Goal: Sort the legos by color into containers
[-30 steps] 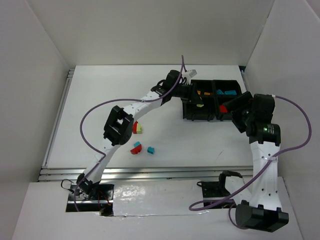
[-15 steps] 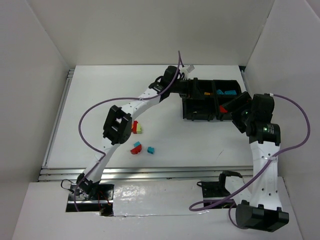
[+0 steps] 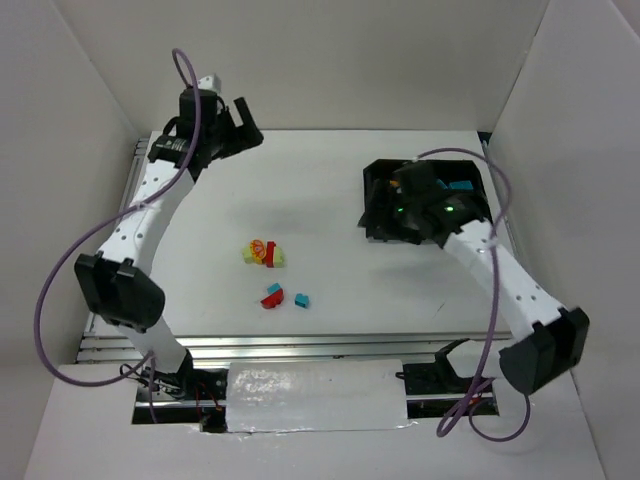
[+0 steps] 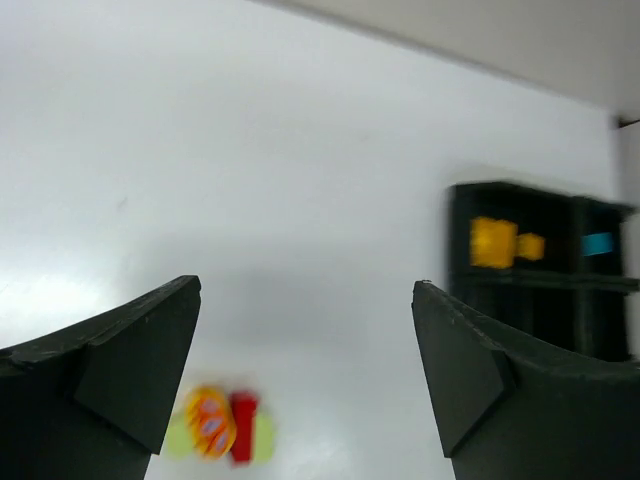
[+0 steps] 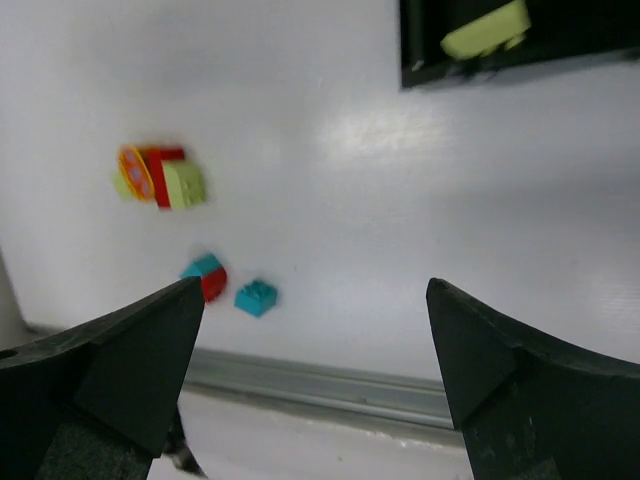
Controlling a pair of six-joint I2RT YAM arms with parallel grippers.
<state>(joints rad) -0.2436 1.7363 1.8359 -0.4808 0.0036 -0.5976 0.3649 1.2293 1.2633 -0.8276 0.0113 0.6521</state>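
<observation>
Top external: L gripper (image 3: 238,120) pulled back from tray (image 3: 372,180) to far-left corner, fingers spread, empty; R gripper (image 5: 315,287) now over tray, spread, empty; loose legos (image 3: 264,253) remain on table (image 3: 200,220); sorting incomplete.

We note left arm (image 3: 140,215) stretched far forward and out to its own left, elbow kinked close to base, forearm running long to wrist. Left hand (image 4: 307,288) at far end, fingers (image 4: 120,360) spread wide, empty. Right arm (image 3: 510,285) reaches forward, angled inward toward centre, wrist tipped downward. Right hand (image 5: 313,287) likewise gaping and empty. In the wrist view we see both dark fingertips well apart.
</observation>
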